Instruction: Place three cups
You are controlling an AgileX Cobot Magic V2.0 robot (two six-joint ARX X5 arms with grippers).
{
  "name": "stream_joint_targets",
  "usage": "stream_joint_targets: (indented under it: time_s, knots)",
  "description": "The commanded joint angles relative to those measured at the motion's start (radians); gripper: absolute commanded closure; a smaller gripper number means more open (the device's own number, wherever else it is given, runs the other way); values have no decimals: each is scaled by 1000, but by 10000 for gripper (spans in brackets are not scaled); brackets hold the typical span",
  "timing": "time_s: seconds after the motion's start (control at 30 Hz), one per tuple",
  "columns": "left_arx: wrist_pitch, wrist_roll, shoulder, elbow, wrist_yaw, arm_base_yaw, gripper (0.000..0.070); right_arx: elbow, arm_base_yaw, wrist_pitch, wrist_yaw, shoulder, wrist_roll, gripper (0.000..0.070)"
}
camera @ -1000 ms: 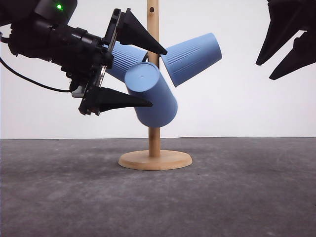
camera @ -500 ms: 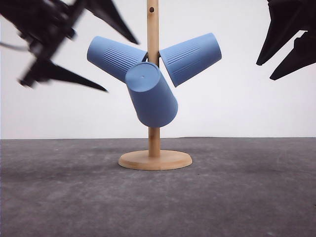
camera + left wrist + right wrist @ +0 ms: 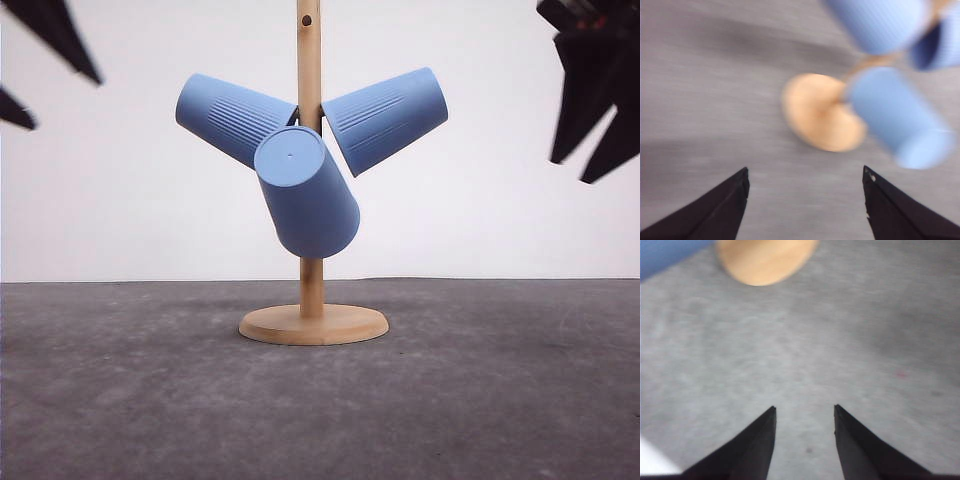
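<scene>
Three matte blue ribbed cups hang mouth-down on a wooden stand (image 3: pixel 310 40). One cup (image 3: pixel 232 117) leans left, another cup (image 3: pixel 388 117) leans right, and the last cup (image 3: pixel 307 195) points toward the front. My left gripper (image 3: pixel 66 102) is high at the far left, open and empty, well clear of the cups. The left wrist view is blurred and has the open gripper (image 3: pixel 805 172) above the stand base (image 3: pixel 822 112) and a cup (image 3: pixel 902 117). At the upper right my right gripper (image 3: pixel 572 170) hangs open and empty; its wrist view looks past the gripper (image 3: pixel 805 408) onto the mat.
The stand's round wooden base (image 3: pixel 313 323) rests on a dark grey mat (image 3: pixel 480 390) in front of a white wall. In the right wrist view the base (image 3: pixel 765 257) and a bit of blue cup (image 3: pixel 670 255) lie at the frame's edge.
My left gripper has let go of the left cup and pulled away up and to the left. The right gripper has shifted slightly. All three cups stay on the stand.
</scene>
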Motion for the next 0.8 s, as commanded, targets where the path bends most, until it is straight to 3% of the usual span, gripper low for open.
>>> stream_joint_targets:
  time_s: [0.0,0.2,0.4,0.7,0.77]
  knots:
    - [-9,104,8,15,1,30,278,-8,1,29,36,-39,-11,471]
    - [-18,102,-18,7,2,76,278,-182,1,226,137,-259,-11,471]
    - [-36,102,-86,-51,2,65,278,-363,-1,368,148,-465,-10,471]
    - [-53,99,-121,-101,2,62,269,-421,-1,348,140,-525,-8,448]
    - [-53,98,-121,-101,2,62,323,-421,0,350,141,-525,-9,464]
